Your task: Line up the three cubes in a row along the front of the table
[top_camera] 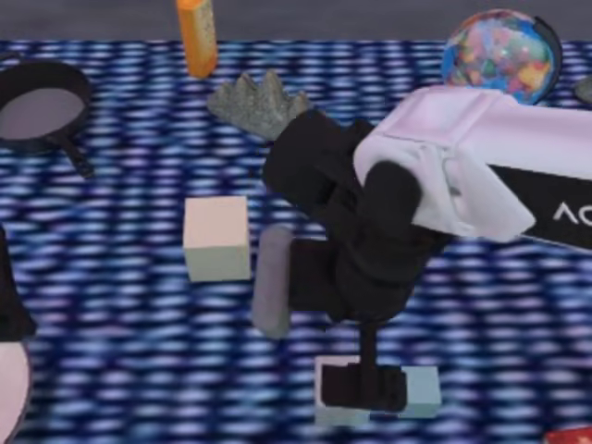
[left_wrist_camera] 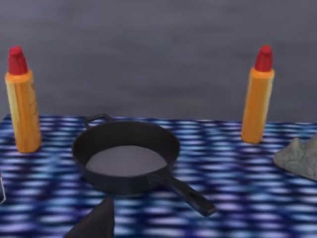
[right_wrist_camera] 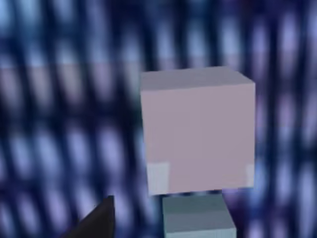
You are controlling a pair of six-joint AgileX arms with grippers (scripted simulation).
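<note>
**Right gripper over two cubes at the table's front**

My right gripper (top_camera: 365, 387) hangs low over the front edge of the table (top_camera: 111, 324), a little right of centre, with my right arm (top_camera: 481, 157) reaching in from the right side. Under it sit two cubes side by side: the grey cube (top_camera: 331, 412) on the left and the smaller teal cube (top_camera: 424, 388) on the right. The gripper hides the seam between them, so I cannot tell whether they touch. In the right wrist view the grey cube fills the middle and the teal cube sits just beside it. One of my fingertips (right_wrist_camera: 96, 220) stands clear of the grey cube's face; the fingers are spread and pinch nothing.

Farther back and to the left, the cream cube (top_camera: 217, 238) rests alone near the table's middle, well apart from the other two and out of line with them.

My left arm (top_camera: 9, 310) is parked at the left edge. A single fingertip (left_wrist_camera: 96, 221) shows off to one side in its wrist view, which reads as fingers spread, holding nothing.

Near the back lie a jagged rock (top_camera: 259, 104), left of it a black pan (top_camera: 42, 111), an orange bottle (top_camera: 197, 37) at the rear edge, and a globe (top_camera: 499, 51) in the right rear corner. The left wrist view shows a second bottle (left_wrist_camera: 22, 104) on the pan's other side.
</note>
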